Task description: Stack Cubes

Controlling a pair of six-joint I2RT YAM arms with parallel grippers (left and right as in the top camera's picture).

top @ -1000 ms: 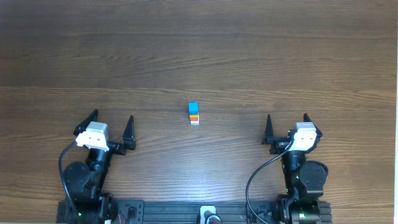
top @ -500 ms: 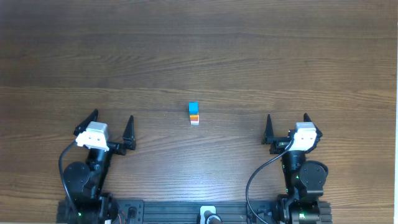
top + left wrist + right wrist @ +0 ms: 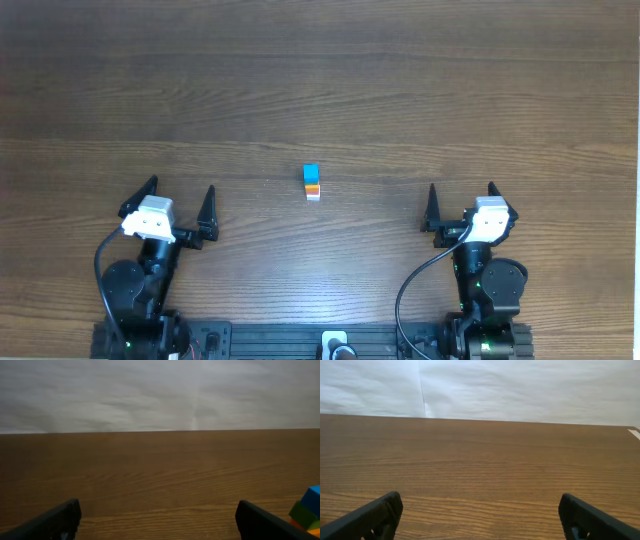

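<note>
A small stack of cubes [image 3: 312, 182] stands upright at the middle of the wooden table, with a blue cube on top, then orange, then white at the bottom in the top view. The left wrist view catches the stack [image 3: 308, 511] at its edge, showing blue over green over orange. My left gripper [image 3: 180, 204] rests open near the front left, well apart from the stack. My right gripper [image 3: 461, 205] rests open near the front right, just as far from it. Neither gripper holds anything.
The wooden table [image 3: 320, 90] stretches bare around the stack. A pale wall [image 3: 520, 385] rises behind the table's far edge. Both arm bases and their cables sit along the front edge.
</note>
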